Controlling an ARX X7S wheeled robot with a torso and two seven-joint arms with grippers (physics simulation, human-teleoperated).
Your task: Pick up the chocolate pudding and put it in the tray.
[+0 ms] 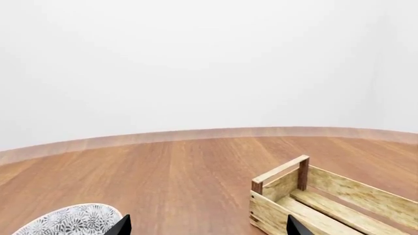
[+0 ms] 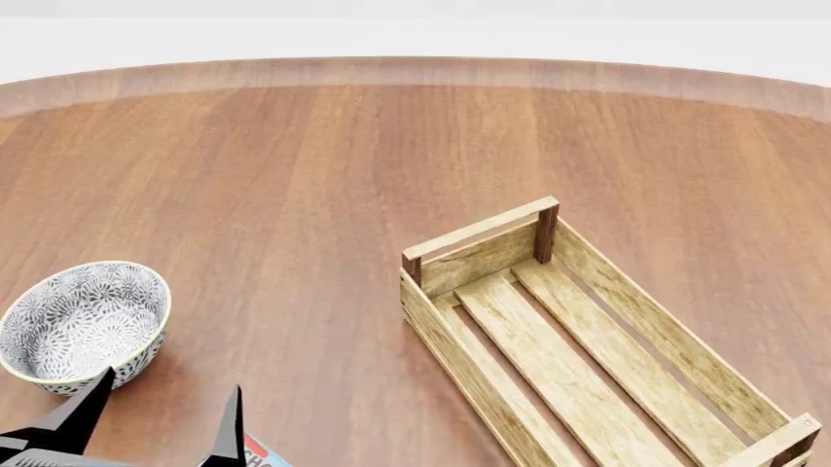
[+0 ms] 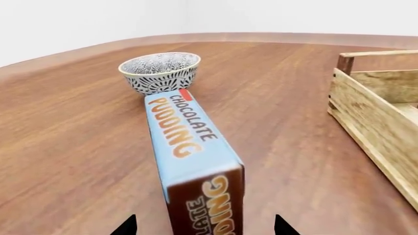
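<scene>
Right wrist: chocolate pudding point(image 3: 196, 161) between tool point(image 3: 203, 226) tips.

The head view looks steeply down over the table point(image 2: 325, 175), the left wrist view faces low and level across it, and the right wrist view sits close above it; all three share the tray point(image 2: 571, 350) and the bowl point(image 2: 81, 321).

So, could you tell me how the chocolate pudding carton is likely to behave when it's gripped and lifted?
The chocolate pudding looks like a flat-sided rectangular carton, so it should probably sit stable between parallel fingers and not roll. It seems printed card, likely light but crushable under a hard squeeze. Standing on its narrow edge on the table, it may tip over when pushed on its broad side.
</scene>
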